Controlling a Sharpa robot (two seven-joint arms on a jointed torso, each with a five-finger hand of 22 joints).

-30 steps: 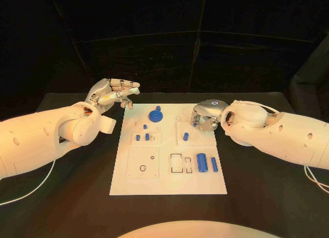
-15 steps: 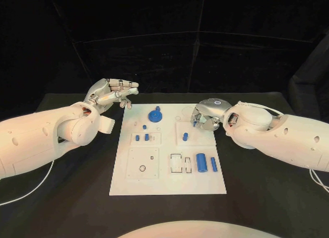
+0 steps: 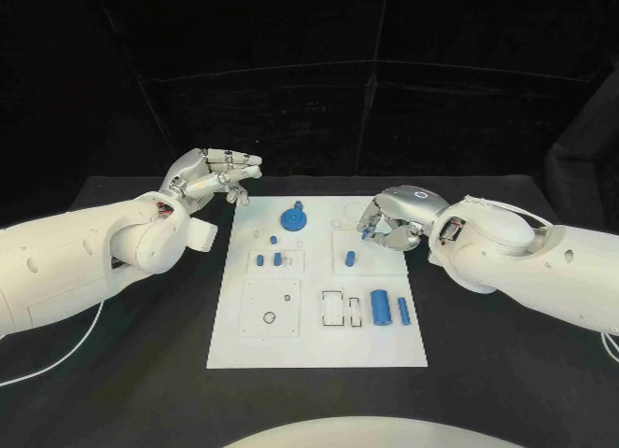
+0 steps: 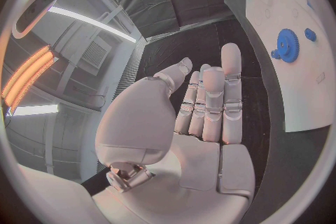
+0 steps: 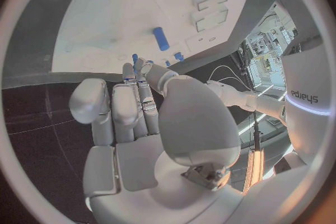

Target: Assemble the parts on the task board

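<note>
The right hand (image 3: 390, 222) hangs over the far right part of the task board (image 3: 316, 347), its fingers (image 5: 140, 89) curled in together; a small blue part (image 5: 135, 58) shows at their tips in the right wrist view, but whether it is pinched or merely beyond them I cannot tell. Just toward the board's near edge from those fingers stands a short blue peg (image 3: 348, 257), upright on the board. This hand is much the nearer to it. The left hand (image 3: 208, 175) is raised off the board's far left corner, fingers loosely apart and holding nothing. The blue gear (image 3: 294, 219) stands near the board's far edge, between the hands. Against a second ago, the right hand has risen slightly and turned (the left has barely stirred).
</note>
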